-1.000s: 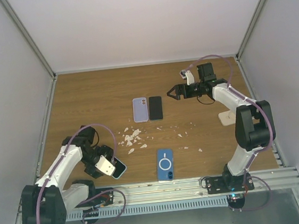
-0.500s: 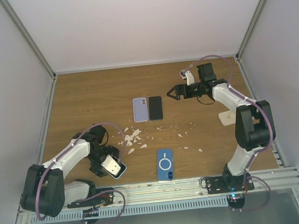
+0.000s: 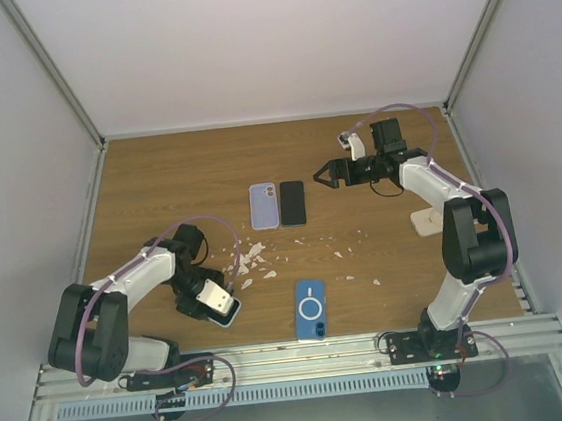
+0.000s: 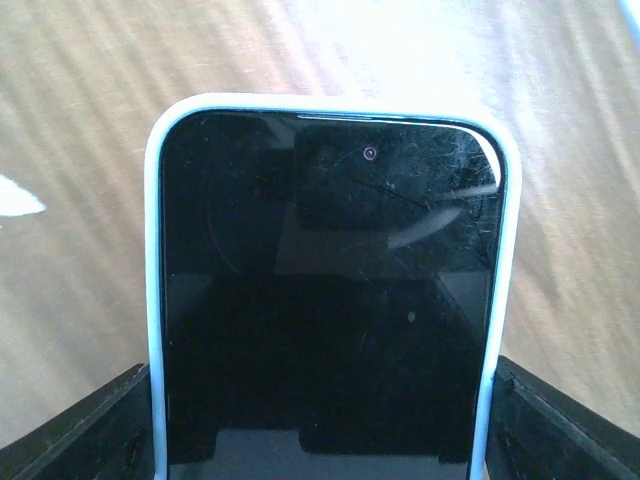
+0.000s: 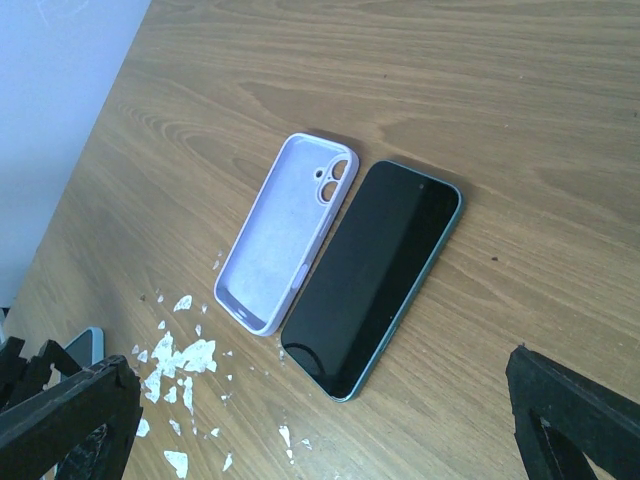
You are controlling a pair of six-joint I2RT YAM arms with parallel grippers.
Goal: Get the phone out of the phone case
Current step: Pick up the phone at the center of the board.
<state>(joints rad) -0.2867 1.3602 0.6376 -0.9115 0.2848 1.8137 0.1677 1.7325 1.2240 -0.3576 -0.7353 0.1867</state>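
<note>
The phone (image 4: 330,330) sits inside its pale blue phone case (image 4: 153,300), screen up, with the rim of the case wrapping its top edge and both long sides. We see the left gripper (image 3: 213,302) clamped on the case from either side, holding the cased phone low over the near left part of the wooden table (image 3: 159,193); whether it touches the wood we cannot tell. Just beyond it lies a scatter of white scraps (image 3: 251,259). To its right, near the front edge, lies a blue case (image 3: 311,310) back side up, and we cannot tell what it holds. Farther back, at mid-table, a lilac case (image 5: 285,235) lies open side up with nothing in it, and a bare dark phone (image 5: 372,275) lies just beside it, screen up. The right gripper (image 3: 324,175) hangs above the table to the right of that pair, its fingers spread wide and grasping nothing.
</note>
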